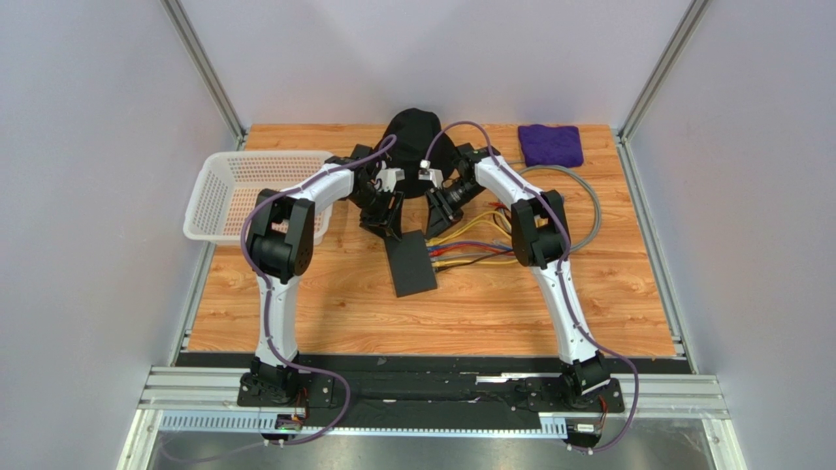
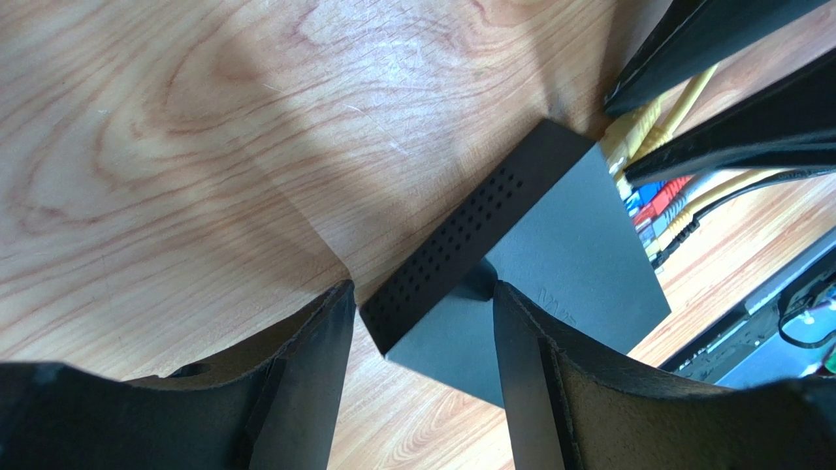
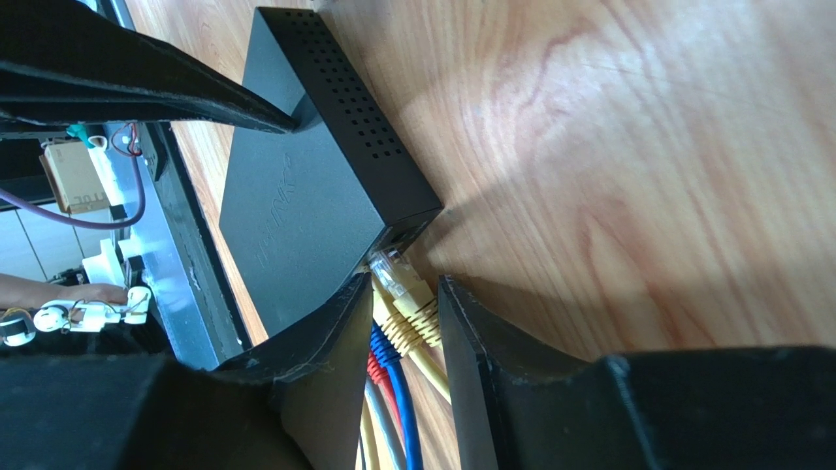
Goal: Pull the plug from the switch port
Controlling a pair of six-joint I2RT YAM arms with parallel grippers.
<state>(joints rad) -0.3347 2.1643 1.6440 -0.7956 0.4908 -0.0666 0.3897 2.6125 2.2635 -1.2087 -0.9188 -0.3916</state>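
Here, the switch (image 1: 412,266) is lying at centre frame. The left gripper (image 2: 422,294) is straddling its perforated edge, fingers parted; the right gripper (image 3: 404,289) is bracketing the yellow plug (image 3: 395,266), fingers unclenched.

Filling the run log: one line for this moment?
left gripper: open, straddling switch corner | right gripper: open around yellow plug | seating in port: unclear

Matte-black switch (image 1: 410,262) on orange-brown wood-grain table (image 1: 491,313).
Dotted vent rows on the switch; cables (image 1: 471,250) at it yellow, red, blue, grey; beyond it black hat (image 1: 412,132), purple cloth (image 1: 550,144), white mesh basket (image 1: 245,191).
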